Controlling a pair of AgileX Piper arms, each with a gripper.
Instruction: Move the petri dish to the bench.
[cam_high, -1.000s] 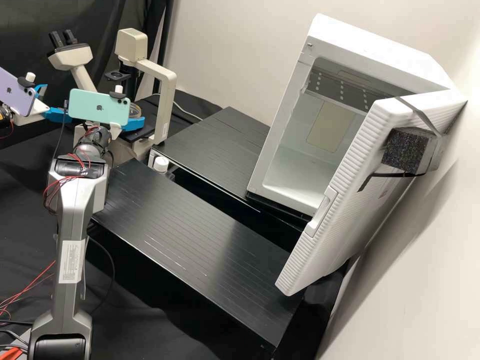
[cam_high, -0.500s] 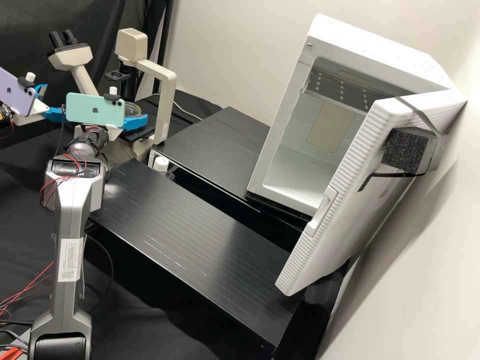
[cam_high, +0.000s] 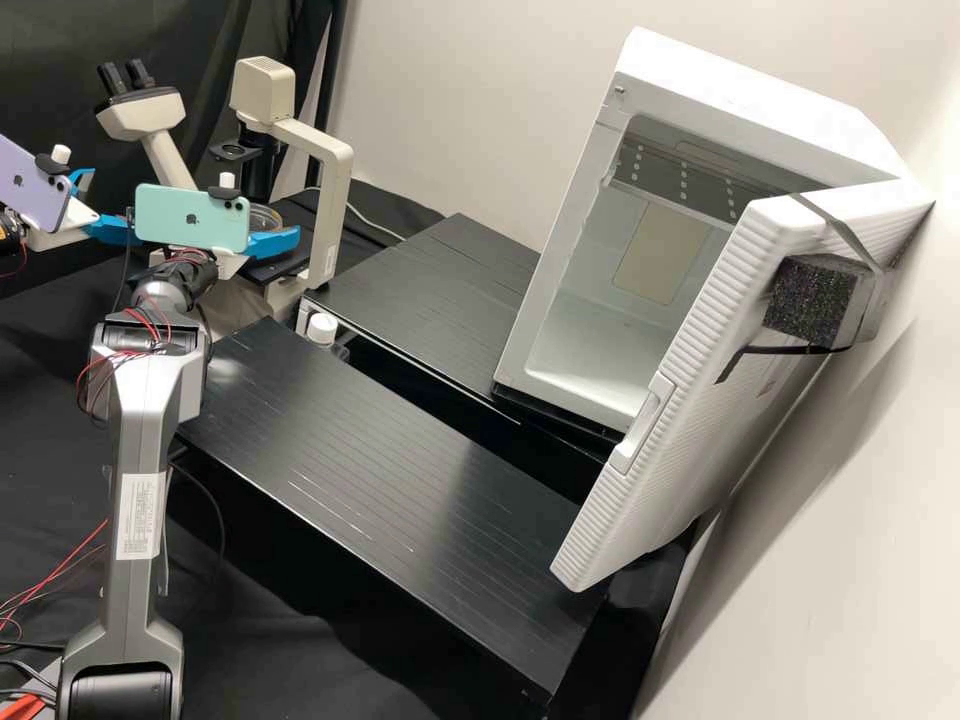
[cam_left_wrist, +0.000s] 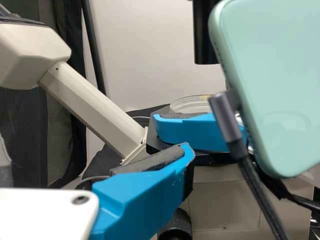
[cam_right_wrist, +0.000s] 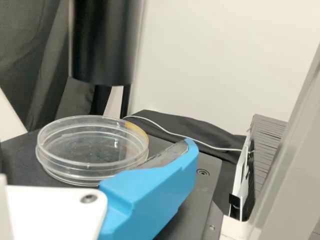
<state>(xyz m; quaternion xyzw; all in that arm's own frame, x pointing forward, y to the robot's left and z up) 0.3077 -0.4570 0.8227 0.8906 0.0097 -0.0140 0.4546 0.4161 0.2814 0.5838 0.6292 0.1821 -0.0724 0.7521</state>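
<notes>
On the microscope stage (cam_right_wrist: 204, 192), 1 petri dish (cam_right_wrist: 90, 147) lies flat.

White cabinet (cam_high: 780, 115) stands with door (cam_high: 680, 450) open, dark foam block (cam_high: 812, 300) strapped to door. Beige microscope (cam_high: 333, 200) bears twin eyepieces (cam_high: 128, 77), dark curtain (cam_high: 50, 50) behind. White-capped bottle (cam_high: 322, 328) sits near microscope's base. Pale cable (cam_right_wrist: 175, 134) curves over dark cloth (cam_right_wrist: 205, 131). Pale wall (cam_high: 480, 90) rises behind.
</notes>
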